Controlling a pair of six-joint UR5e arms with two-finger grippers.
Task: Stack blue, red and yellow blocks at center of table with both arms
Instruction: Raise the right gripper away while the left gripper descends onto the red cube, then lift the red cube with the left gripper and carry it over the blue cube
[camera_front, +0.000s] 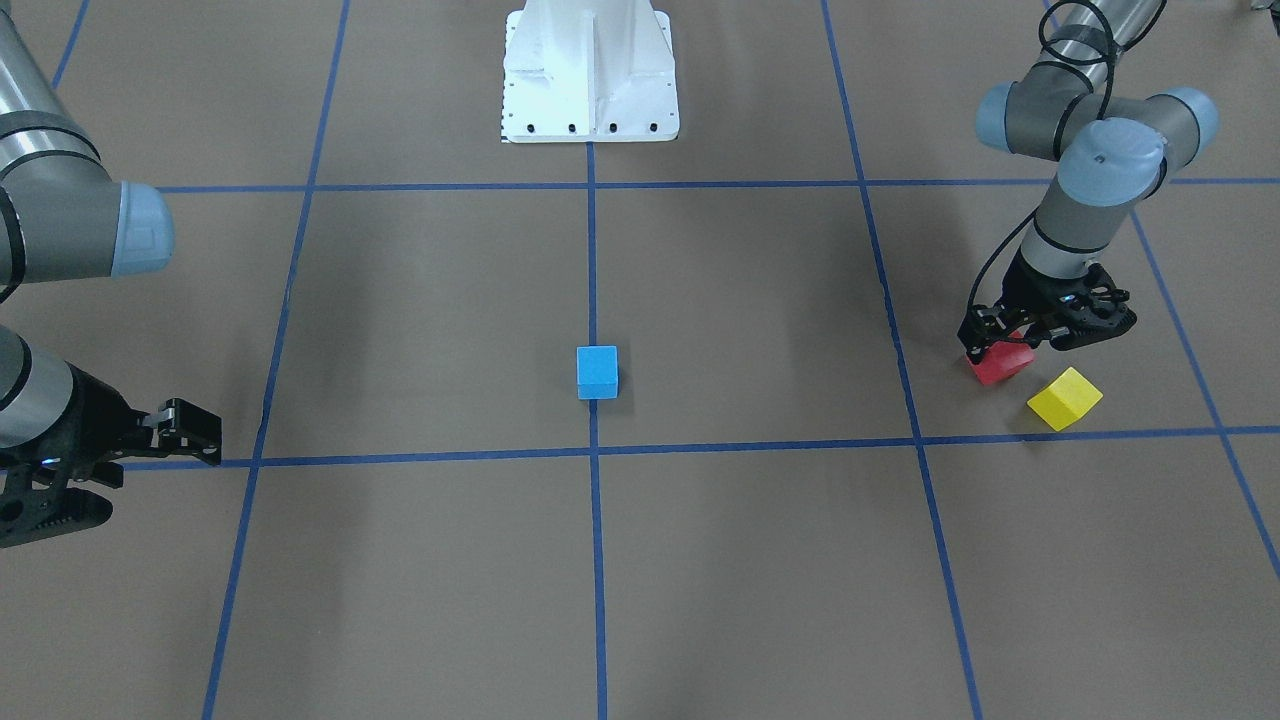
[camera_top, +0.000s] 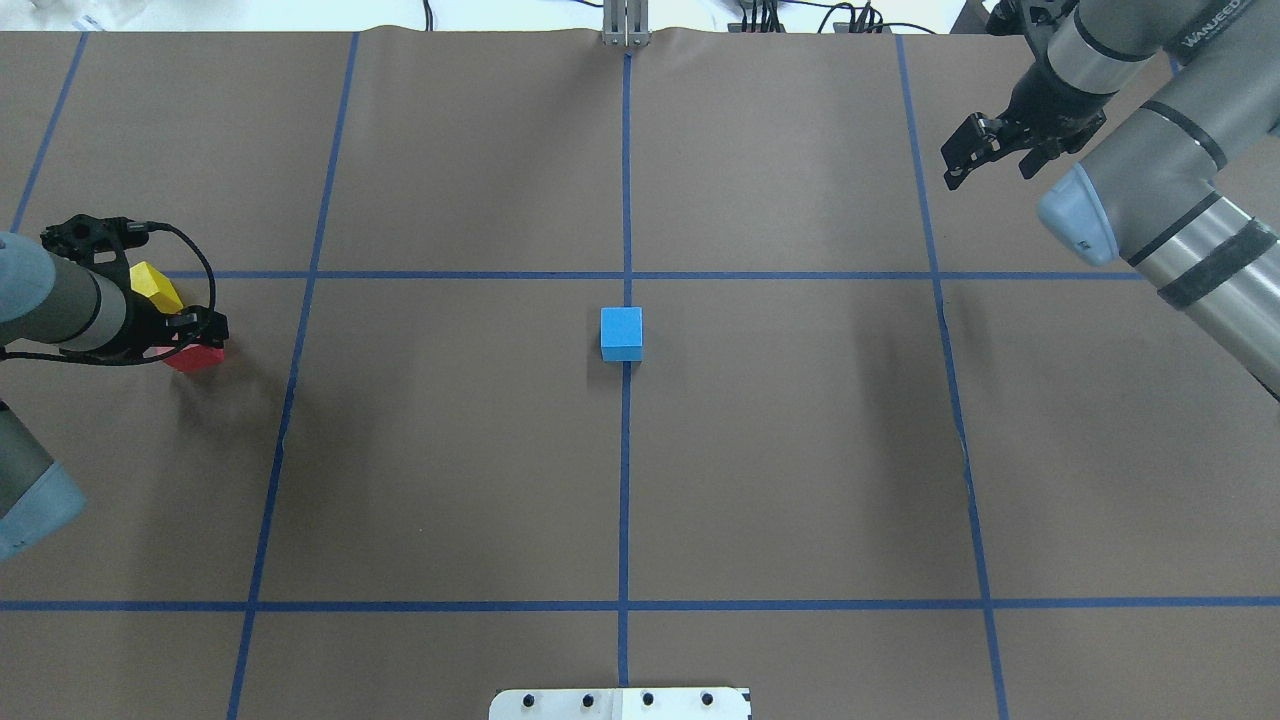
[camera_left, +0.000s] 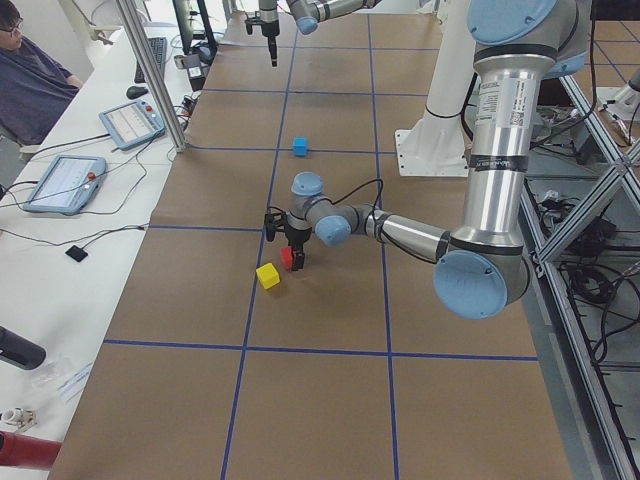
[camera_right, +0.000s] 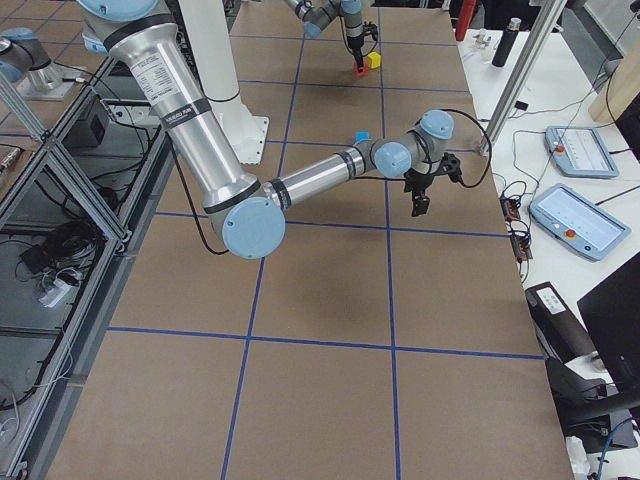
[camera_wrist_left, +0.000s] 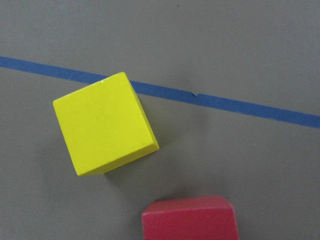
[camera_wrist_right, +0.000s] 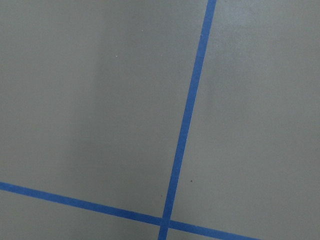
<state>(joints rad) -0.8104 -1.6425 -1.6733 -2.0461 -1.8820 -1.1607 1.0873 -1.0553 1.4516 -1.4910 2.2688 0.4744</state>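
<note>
A blue block (camera_front: 597, 370) sits at the table's centre, on the middle tape line, and also shows in the overhead view (camera_top: 621, 332). A red block (camera_front: 1000, 368) and a yellow block (camera_front: 1065, 398) lie close together on the robot's left side. My left gripper (camera_front: 1005, 350) is down at table level, just starting to close on the red block (camera_top: 198, 358). The left wrist view shows the yellow block (camera_wrist_left: 102, 124) and the red block's top (camera_wrist_left: 190, 220) but no fingers. My right gripper (camera_front: 150, 475) is open and empty, far off at the robot's right (camera_top: 985, 165).
The white robot base (camera_front: 590, 70) stands at the table's robot-side edge. Blue tape lines (camera_top: 625, 500) grid the brown table. A side bench with tablets (camera_left: 62, 180) and a seated operator (camera_left: 30, 75) runs beyond the table's far side.
</note>
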